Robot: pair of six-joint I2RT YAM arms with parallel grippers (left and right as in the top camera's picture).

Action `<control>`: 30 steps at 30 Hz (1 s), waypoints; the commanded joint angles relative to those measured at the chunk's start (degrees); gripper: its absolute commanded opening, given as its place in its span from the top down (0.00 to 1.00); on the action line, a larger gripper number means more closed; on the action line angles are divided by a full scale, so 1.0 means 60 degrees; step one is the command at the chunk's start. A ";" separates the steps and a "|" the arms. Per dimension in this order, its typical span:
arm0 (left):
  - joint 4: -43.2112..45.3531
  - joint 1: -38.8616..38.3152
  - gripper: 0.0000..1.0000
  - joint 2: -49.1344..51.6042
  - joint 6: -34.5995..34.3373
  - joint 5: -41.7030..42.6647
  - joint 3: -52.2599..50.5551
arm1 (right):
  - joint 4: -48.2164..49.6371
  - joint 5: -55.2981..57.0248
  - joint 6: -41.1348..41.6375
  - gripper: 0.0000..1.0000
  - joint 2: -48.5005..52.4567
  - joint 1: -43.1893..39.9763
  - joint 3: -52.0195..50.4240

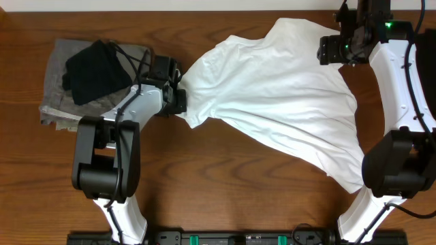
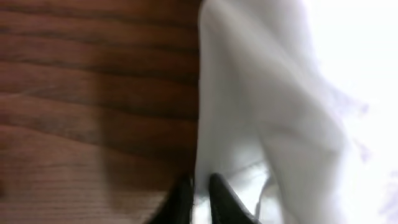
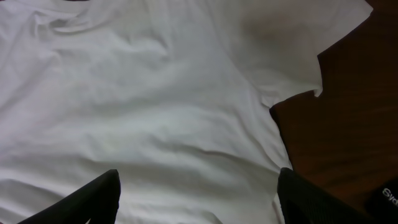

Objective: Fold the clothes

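Shirt (image 1: 272,95): white, rumpled, centre-right on table (image 1: 225,197).
Left hand (image 2: 199,198): clamped on shirt's left edge.
Right hand (image 3: 198,193): fingers apart, over shirt.

— What lies at the left end of the wooden table (image 1: 225,197)?
— A grey garment (image 1: 56,92), spread fairly flat, its edges roughly squared.
— Is anything on it?
— A black garment (image 1: 95,71), crumpled, rests on top and covers much of the grey one's middle.
— And the tabletop itself?
— It is dark brown, with the grain running from side to side.
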 commanded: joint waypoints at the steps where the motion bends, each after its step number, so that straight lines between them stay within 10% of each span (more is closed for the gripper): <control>1: -0.0423 -0.0004 0.94 0.0616 -0.0015 -0.0965 -0.0186 | -0.0007 0.0091 -0.0113 0.21 0.0069 -0.0084 0.0018; 23: -0.1457 0.0058 0.93 0.0259 0.0084 -0.4251 0.0182 | -0.0044 0.0091 -0.0113 0.20 0.0069 -0.0084 0.0018; 30: -0.1716 0.0062 0.64 -0.1086 -0.0229 -0.3257 0.0200 | -0.0047 0.0091 -0.0113 0.20 0.0069 -0.0084 0.0018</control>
